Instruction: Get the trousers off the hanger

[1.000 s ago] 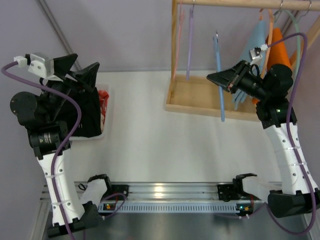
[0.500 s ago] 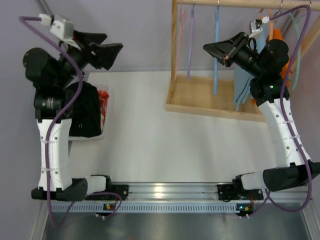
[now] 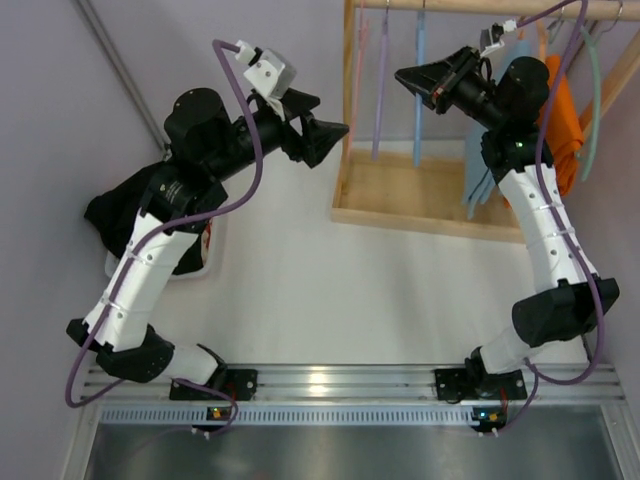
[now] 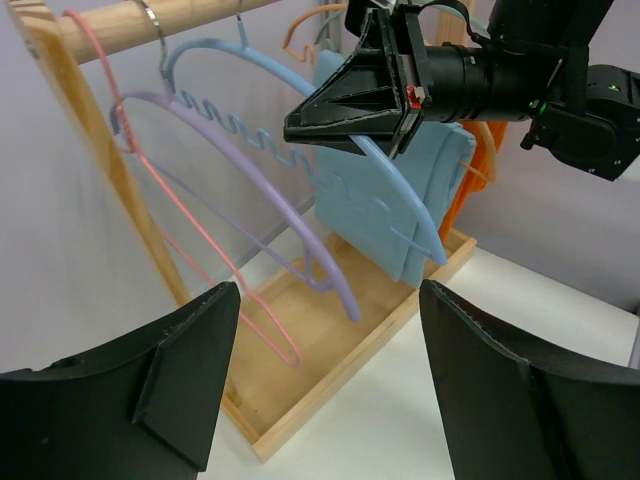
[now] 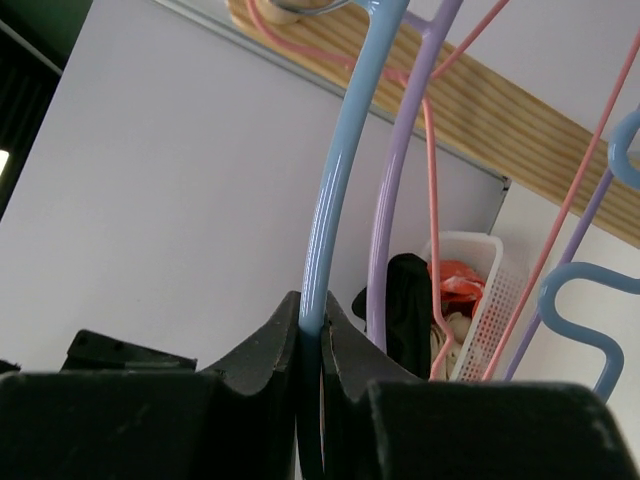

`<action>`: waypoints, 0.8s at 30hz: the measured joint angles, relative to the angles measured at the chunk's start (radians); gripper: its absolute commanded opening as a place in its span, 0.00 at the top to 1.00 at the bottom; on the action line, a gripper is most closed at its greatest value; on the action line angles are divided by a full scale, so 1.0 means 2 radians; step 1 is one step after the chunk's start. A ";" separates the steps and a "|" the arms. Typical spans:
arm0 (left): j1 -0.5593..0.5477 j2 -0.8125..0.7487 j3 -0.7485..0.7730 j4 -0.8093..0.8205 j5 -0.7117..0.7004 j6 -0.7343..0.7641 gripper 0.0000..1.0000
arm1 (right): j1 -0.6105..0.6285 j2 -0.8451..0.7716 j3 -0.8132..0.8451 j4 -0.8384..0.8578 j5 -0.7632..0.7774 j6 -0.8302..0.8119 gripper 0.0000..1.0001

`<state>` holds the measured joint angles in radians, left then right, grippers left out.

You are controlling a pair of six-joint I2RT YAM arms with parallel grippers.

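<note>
Task looks basically done: the trousers (image 3: 122, 212) are off the hanger (image 5: 337, 190) and lie heaped over a white basket (image 5: 495, 300) at 9 o'clock on the table, well apart from the rack at 1 o'clock. The hanger is bare and hangs at the wooden rail (image 4: 120, 25) just beside a purple hanger (image 5: 395, 200). The right gripper (image 3: 410, 79) is clamped on the hanger's light blue arm, rod pinched between both fingers. The left gripper (image 4: 330, 300) is spread wide with nothing in it, aimed at the rack from 9 o'clock. Left to do, as a guess: let go of the hanger and back both arms off. Hard to see: the left arm covers part of the trousers and basket in the top view, the rail is cut off at 12 o'clock, and whether the hanger's hook sits on the rail cannot be told.
</note>
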<state>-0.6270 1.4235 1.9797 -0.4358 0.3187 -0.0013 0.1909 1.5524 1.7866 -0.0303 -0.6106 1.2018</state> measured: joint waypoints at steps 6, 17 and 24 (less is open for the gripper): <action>0.001 -0.031 -0.027 0.000 -0.039 0.002 0.20 | -0.002 0.040 0.018 0.008 0.005 0.015 1.00; 0.001 -0.074 -0.079 0.001 -0.072 0.004 0.18 | -0.005 0.048 0.004 0.022 0.010 0.015 0.44; 0.001 -0.073 -0.097 0.000 -0.080 -0.001 0.06 | -0.007 0.009 -0.038 0.000 0.013 -0.014 0.15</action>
<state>-0.6247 1.2766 1.7863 -0.4351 0.1585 -0.0036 0.1764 1.5707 1.7115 -0.0303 -0.5854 1.1728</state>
